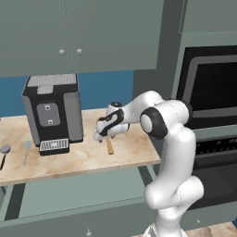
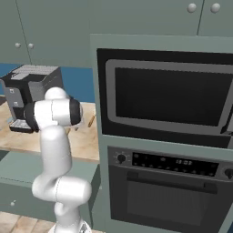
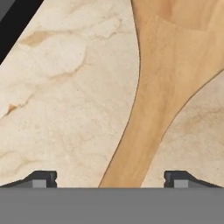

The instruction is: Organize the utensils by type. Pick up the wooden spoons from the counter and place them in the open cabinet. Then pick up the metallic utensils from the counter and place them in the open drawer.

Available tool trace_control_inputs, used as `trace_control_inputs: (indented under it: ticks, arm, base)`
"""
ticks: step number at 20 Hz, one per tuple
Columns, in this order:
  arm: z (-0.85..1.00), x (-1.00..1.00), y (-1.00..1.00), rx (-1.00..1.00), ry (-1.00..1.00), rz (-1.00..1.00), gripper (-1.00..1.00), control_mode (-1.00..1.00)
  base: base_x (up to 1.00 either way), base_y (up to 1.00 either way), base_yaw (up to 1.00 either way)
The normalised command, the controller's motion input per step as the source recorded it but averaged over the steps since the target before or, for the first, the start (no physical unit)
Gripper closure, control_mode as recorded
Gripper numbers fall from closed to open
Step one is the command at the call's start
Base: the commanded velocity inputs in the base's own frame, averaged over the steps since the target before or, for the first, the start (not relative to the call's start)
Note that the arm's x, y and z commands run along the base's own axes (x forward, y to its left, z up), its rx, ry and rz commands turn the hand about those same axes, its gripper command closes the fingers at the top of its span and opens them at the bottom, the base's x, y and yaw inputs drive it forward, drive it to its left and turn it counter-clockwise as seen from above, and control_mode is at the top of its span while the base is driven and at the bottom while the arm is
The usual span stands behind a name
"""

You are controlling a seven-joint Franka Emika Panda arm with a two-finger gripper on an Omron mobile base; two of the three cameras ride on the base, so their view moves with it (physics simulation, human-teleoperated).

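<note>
- Gripper (image 3: 110, 179) spread wide, straddling large wooden spoon (image 3: 162, 87), nothing held.
- Spoon: orange-brown, smooth grain, bowl at 1 o'clock, neck narrowing toward 6.
- Lies flat on beige marbled counter (image 3: 57, 109).

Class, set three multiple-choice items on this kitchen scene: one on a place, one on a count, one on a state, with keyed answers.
1. Where does the large orange-brown wooden spoon lie?
A. on the beige marbled counter
B. inside the oven
C. on the floor

2. How many slim metal utensils lie on the counter left of the black-and-grey coffee machine?
A. none
B. two
C. five

3. How do the gripper jaws stand?
A. shut on the spoon
B. shut on nothing
C. open, either side of the spoon's handle

Answers: 1 A, the hand view shows stone under it; 2 B, the left base view shows a round-headed one and a pale blue-grey spoon; 3 C, fingertips stand wide apart.
</note>
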Motion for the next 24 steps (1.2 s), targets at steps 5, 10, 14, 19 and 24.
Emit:
trace_control_inputs:
  ticks: [5,10,14,19,24]
  arm:
    - [-0.39,0.23,0.09,0.0,0.08,0.0,-1.0,-1.0]
    - [-0.34,-0.05,0.01,0.0,0.05,0.0,1.0,-1.0]
    - [-0.16,-0.36,0.0,0.0,0.01,0.0,1.0,-1.0]
    - [0.1,-0.42,0.0,0.0,0.0,0.02,1.0,-1.0]
    - [0.62,-0.47,0.0,0.0,0.0,0.09,1.0,-1.0]
  base:
    - [0.0,0.0,0.0]
    - [0.0,0.0,0.0]
    - [0.0,0.0,0.0]
    - [0.0,0.0,0.0]
    - [0.0,0.0,0.0]
